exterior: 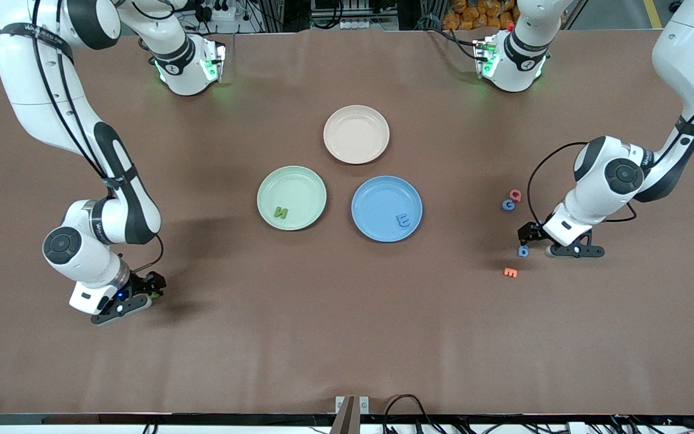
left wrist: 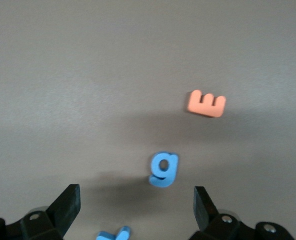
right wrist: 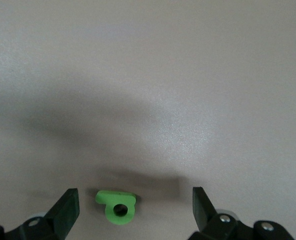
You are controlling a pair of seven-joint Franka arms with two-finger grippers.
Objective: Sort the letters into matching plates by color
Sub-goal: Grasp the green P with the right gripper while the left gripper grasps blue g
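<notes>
The pale green plate (exterior: 291, 181) holds a green letter (exterior: 281, 212). Beside it, the blue plate (exterior: 377, 199) holds a blue shape (exterior: 403, 220). My right gripper (exterior: 142, 295) (right wrist: 135, 200) is open and low at the right arm's end of the table. A green letter (right wrist: 116, 205) (exterior: 154, 294) lies flat between its fingers, untouched. My left gripper (exterior: 549, 244) (left wrist: 136, 200) is open and low at the left arm's end. A blue g (left wrist: 164, 170) (exterior: 523, 251) lies just past its fingertips. Another blue letter (left wrist: 112, 235) shows partly between the fingers.
An orange E (exterior: 510, 272) (left wrist: 206, 103) lies near the blue g, nearer to the front camera. A blue G (exterior: 508, 205) and a red letter (exterior: 515, 194) lie together farther from that camera. A pale pink plate (exterior: 356, 120) sits farther back than the two coloured plates.
</notes>
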